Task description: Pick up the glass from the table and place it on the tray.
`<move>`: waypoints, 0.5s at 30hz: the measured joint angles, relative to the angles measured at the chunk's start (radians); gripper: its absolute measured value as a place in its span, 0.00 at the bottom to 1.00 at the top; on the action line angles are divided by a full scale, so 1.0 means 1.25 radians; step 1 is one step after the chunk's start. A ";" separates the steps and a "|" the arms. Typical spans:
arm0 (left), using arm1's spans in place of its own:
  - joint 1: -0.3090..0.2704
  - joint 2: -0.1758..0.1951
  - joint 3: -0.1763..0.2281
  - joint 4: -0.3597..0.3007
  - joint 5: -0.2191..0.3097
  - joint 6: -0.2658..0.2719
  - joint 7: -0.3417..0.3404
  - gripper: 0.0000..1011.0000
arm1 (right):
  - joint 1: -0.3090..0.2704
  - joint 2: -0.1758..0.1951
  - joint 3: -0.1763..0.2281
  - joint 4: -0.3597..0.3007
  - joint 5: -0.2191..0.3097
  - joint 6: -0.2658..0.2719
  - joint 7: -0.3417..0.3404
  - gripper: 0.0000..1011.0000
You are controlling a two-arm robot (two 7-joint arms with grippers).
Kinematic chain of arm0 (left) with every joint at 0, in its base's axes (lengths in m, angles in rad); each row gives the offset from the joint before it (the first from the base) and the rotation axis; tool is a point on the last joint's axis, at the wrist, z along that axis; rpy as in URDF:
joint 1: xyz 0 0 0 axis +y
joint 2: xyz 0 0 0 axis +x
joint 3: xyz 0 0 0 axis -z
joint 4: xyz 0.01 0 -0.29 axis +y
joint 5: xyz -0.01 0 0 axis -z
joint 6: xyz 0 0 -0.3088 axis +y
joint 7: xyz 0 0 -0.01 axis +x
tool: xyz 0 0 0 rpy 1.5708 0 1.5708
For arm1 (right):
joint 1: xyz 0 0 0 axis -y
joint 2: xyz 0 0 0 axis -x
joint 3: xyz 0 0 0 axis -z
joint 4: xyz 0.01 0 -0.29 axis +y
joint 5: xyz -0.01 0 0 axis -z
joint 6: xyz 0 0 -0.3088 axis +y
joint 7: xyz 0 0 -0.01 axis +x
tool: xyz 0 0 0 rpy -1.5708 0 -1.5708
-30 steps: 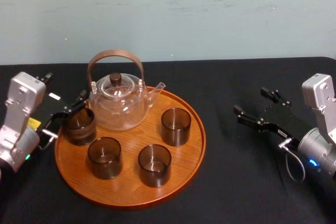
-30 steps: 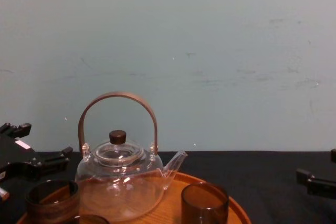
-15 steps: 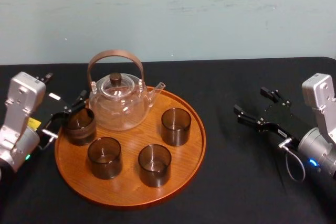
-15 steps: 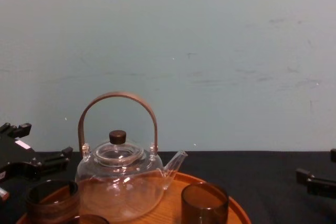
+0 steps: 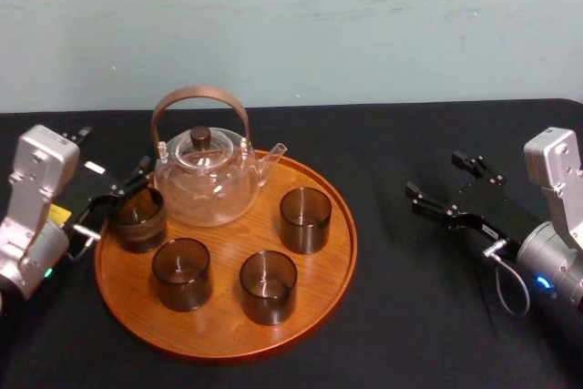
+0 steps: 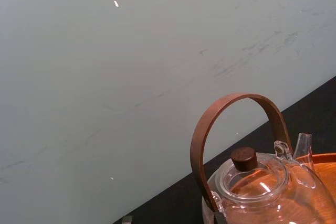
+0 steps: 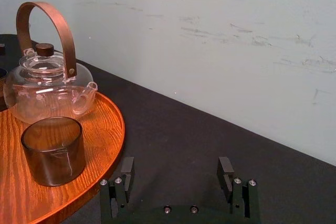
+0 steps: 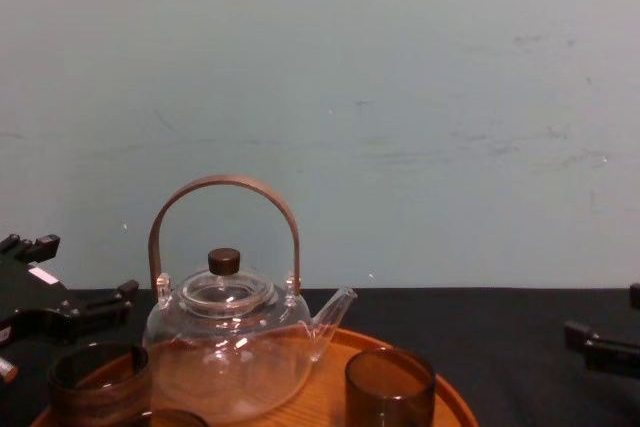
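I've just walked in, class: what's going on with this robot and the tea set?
A teapot and four glasses stand on the tray. The left gripper hovers open at the tray's left edge, just behind the leftmost glass, apparently not gripping it. The right gripper hangs open and empty over the table, right of the tray.

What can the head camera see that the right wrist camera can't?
The head view adds the left gripper, open beside the glass at the tray's left edge, and two front glasses. The right wrist view adds a close look at the small screws on the right gripper's base. Both show the teapot, the tray, the back-right glass and the open right gripper above the black table.
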 joint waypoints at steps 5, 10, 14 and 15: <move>0.000 0.000 0.000 0.000 0.000 0.000 0.000 0.99 | 0.000 0.000 0.000 0.000 0.000 0.000 0.000 0.99; 0.000 0.000 0.000 0.000 0.000 0.000 0.000 0.99 | 0.000 0.000 0.000 0.000 0.000 0.000 0.000 0.99; 0.000 0.000 0.000 0.000 0.000 0.000 0.000 0.99 | 0.000 0.000 0.000 0.000 0.000 0.000 0.000 0.99; 0.000 0.000 0.000 0.000 0.000 0.000 0.000 0.99 | 0.000 0.000 0.000 0.000 0.000 0.000 0.000 0.99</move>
